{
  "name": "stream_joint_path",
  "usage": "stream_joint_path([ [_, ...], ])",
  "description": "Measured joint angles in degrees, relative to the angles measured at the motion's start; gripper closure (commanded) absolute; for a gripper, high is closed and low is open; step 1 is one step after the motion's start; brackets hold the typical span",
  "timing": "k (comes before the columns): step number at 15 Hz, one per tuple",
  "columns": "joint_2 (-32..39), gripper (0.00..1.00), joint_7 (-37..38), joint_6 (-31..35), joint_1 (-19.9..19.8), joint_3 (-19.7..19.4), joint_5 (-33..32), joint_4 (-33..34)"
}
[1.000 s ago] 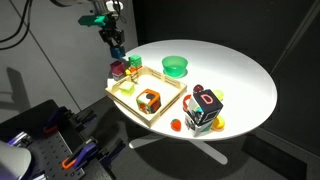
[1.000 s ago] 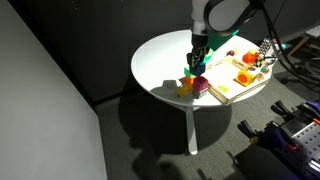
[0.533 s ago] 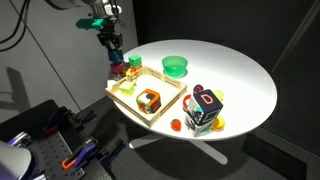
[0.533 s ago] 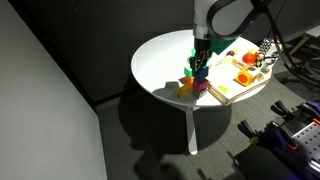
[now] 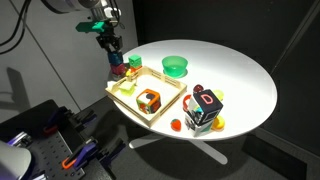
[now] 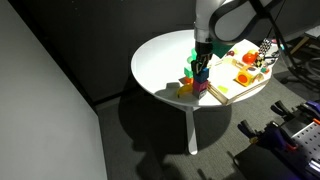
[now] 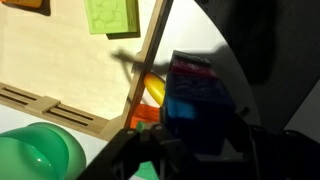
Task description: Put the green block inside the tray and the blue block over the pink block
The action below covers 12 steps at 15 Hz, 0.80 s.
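Observation:
My gripper point(image 5: 114, 52) is shut on the blue block point(image 7: 190, 95) and holds it just above the cluster of small blocks at the table edge beside the tray point(image 5: 168, 102). It also shows in an exterior view point(image 6: 201, 66). The pink block point(image 6: 201, 88) sits in that cluster, right under the gripper; in the wrist view only a reddish bit point(image 7: 145, 116) shows beside the blue block. A yellow banana-like toy point(image 7: 155, 90) lies next to it. The light-green block point(image 7: 112, 15) lies flat inside the pale wooden tray point(image 7: 60, 60).
A round green bowl point(image 5: 175, 66) stands behind the tray. A multicoloured lettered cube point(image 5: 205, 108) stands near the table's front edge. An orange-and-dark object point(image 5: 149, 100) sits in the tray. The cluster lies close to the round table's rim.
My gripper, with the blue block in it, has shifted slightly and come a little lower over the cluster of blocks. Nothing else has moved.

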Motion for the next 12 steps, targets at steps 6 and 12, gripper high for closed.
stream_joint_path([
  [6,0.19,0.00,-1.64,1.06,-0.03,0.00,-0.10,-0.82],
  [12,0.01,0.00,-2.49,1.23,-0.04,0.06,-0.10,-1.12],
])
